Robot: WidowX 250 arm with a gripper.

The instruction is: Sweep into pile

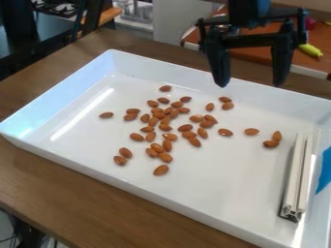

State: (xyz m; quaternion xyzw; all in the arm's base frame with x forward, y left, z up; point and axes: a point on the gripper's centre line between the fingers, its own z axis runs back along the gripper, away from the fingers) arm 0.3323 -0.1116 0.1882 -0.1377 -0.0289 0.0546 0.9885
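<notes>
Nearest the left corner of the white tray [52, 104], which sits on the wooden table [65, 193], one lone almond [106, 115] lies flat. The loose almonds [166, 127] spread over the middle of the tray, some touching, some apart, with a few strays towards the near edge and a pair close to the far edge. Each should be light, hard and smooth — quick to skid or roll on the slick floor of the tray, so a slow, low push would suit them better than a pinch.

Above the far edge, right of centre, the hand [250, 83] hangs released, its two fingers wide apart and nothing between them. Further right, a few more almonds lie off by themselves.

Beside the right edge, and roughly along it, lies the long pale bar [297, 174], its metal-looking end towards the near right corner. It looks stiff and fairly light, probably slippery on its smooth sides. I would take it across its narrow width, about halfway along — held at one end it could droop or twist once it pushes. Beyond it, something blue [324, 169] shows at the tray's right wall, leaving modest room for a finger on that side.
</notes>
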